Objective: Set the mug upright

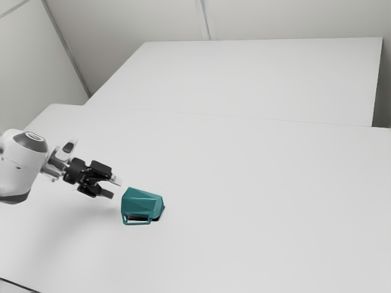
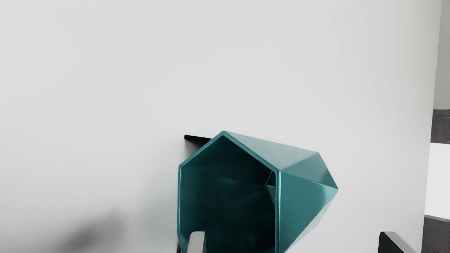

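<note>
Two fingers (image 2: 197, 243) stand open and well apart, gripping nothing, on the left side of the faceted teal mug (image 1: 142, 204). The mug lies on its side on the bench, its mouth (image 2: 228, 193) turned toward the hand, just beside the fingertips in the exterior view. From the wrist view, one finger overlaps the mouth and the other stands out past a side wall; whether either touches, I cannot tell. The step in hand looks like lining up for a grasp. Next, I judge, the hand should ease forward so that one wall passes between the fingers, then close on it. Care is needed not to nudge the mug into a roll, and to keep clear of its handle (image 1: 137, 221). The base points away from the hand; once held, the mouth end wants raising until that base sits flat. Beyond, the bench (image 1: 256, 183) runs back toward a pale wall (image 1: 293, 18)
</note>
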